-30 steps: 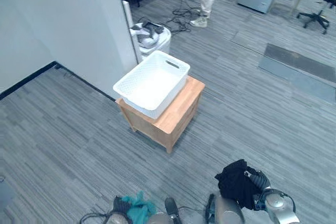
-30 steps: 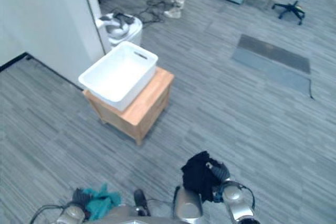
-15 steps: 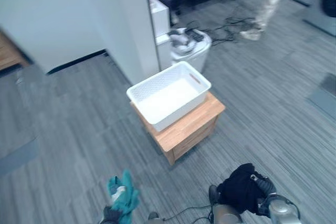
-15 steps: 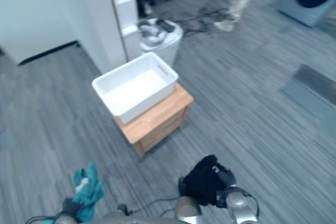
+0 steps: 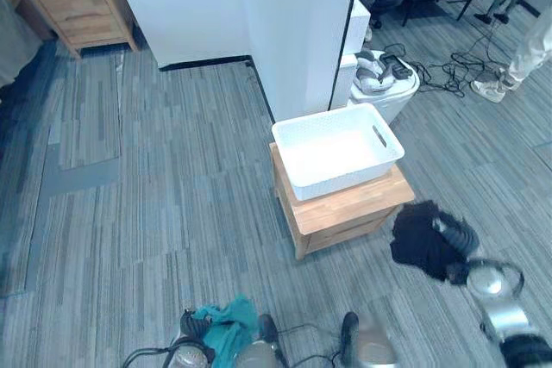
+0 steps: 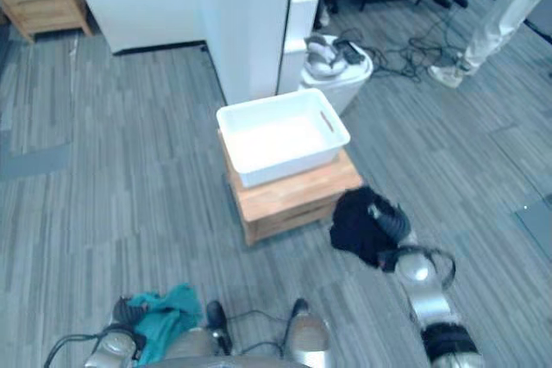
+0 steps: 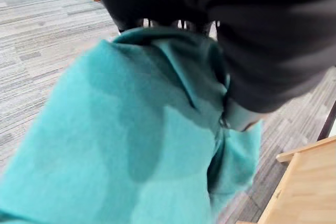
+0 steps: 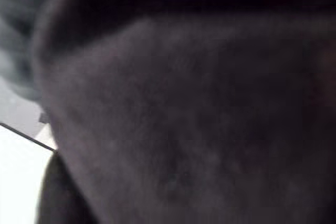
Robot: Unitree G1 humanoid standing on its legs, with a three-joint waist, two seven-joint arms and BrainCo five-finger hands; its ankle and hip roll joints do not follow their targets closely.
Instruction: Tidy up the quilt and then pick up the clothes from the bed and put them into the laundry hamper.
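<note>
Grey striped carpet floor point(image 5: 172, 187), white partition wall point(image 5: 293, 23) behind. Centre: white perforated plastic laundry hamper point(image 5: 338, 149) atop a low light-wood side table point(image 5: 345, 208); hamper interior looks empty. Behind it, a white round bin point(image 5: 379, 84) w/ dark items on top; wooden bedside cabinet point(image 5: 82, 2) far left; a person's pale trouser leg and shoe point(image 5: 509, 62) far right.

Right hand point(image 5: 457, 234), just right of the table, closed round a bunched black garment point(image 5: 423, 240); right wrist view gives dark cloth close up. Left hand point(image 5: 197, 327), low near the view's bottom edge, carries a crumpled teal garment point(image 5: 226, 329); left wrist view point(image 7: 131, 150) shows the teal cloth draped past the hand plus a table corner, fingers covered, so grip cannot be told.
</note>
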